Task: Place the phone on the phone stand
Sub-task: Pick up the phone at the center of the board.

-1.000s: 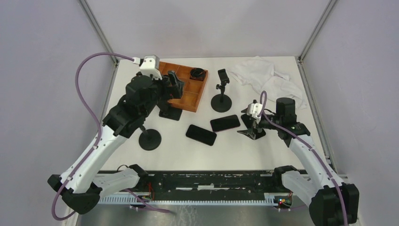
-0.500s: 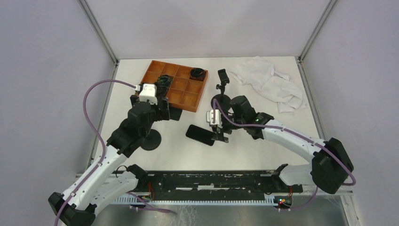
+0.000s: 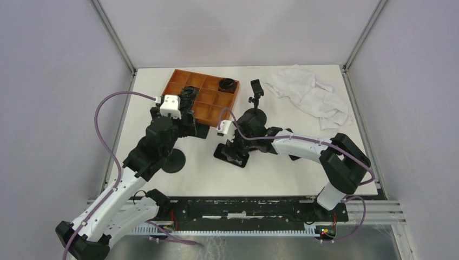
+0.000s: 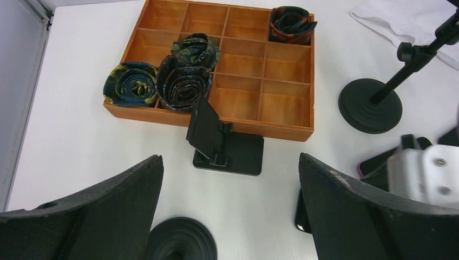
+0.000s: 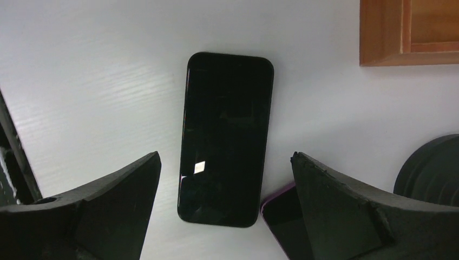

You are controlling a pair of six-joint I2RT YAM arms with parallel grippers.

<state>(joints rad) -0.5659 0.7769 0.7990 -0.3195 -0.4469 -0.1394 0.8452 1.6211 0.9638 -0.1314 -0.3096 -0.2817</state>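
Observation:
A black phone (image 5: 226, 138) lies flat on the white table, screen up. My right gripper (image 5: 225, 156) is open and hovers above it, one finger on each side of the phone's near end; in the top view the gripper (image 3: 233, 146) covers most of the phone (image 3: 238, 160). A second phone in a purple case (image 5: 279, 214) lies just right of it. A black folding phone stand (image 4: 222, 141) sits in front of the wooden tray and also shows in the top view (image 3: 196, 130). My left gripper (image 4: 230, 158) is open and empty, above the table near that stand.
An orange wooden tray (image 3: 219, 114) holds rolled ties (image 4: 184, 81). A tall clamp stand on a round base (image 3: 254, 116) is behind the right arm. A round black base (image 3: 173, 161) lies beside the left arm. A white cloth (image 3: 311, 95) lies at the back right.
My right arm has swung left from the table's right side to above the black phone. My left arm has drawn back from the tray toward the near side.

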